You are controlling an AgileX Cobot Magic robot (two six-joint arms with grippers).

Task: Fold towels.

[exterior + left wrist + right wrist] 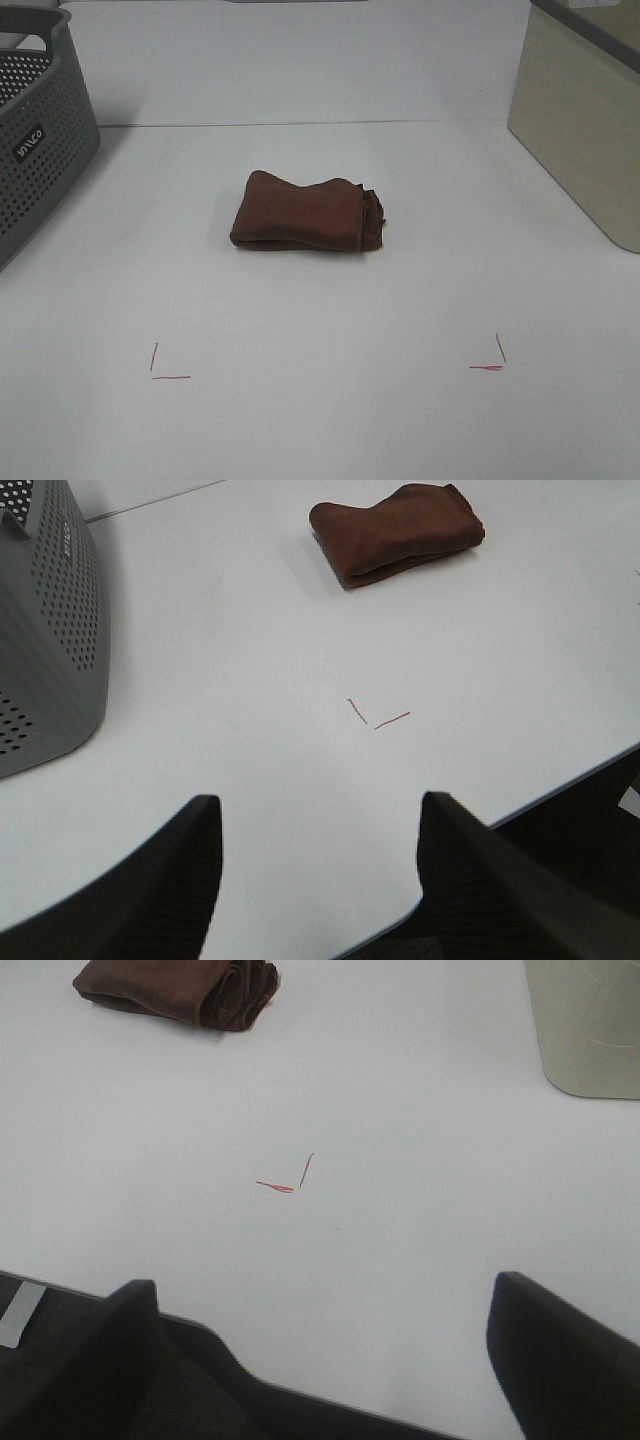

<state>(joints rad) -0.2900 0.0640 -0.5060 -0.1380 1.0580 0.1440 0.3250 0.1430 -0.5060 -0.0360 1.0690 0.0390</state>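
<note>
Here the folded towel (308, 212) lies well apart from both open tools.

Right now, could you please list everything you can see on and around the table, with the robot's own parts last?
towel: one, dark reddish-brown, folded into a thick bundle, lying mid-table, touched by nothing.
basket: one, grey, perforated walls, at the table's far left edge.
bin: one, beige with a darker rim, at the far right.
corner marks: two, red lines on the table surface, one near left, one near right, both nearer the camera than the towel.
table: one, white, carrying all of the above.
left pincer: one, black, open, empty, over the table's near edge, well apart from the towel.
right pincer: one, black, wide open, empty, also at the near edge.
</note>
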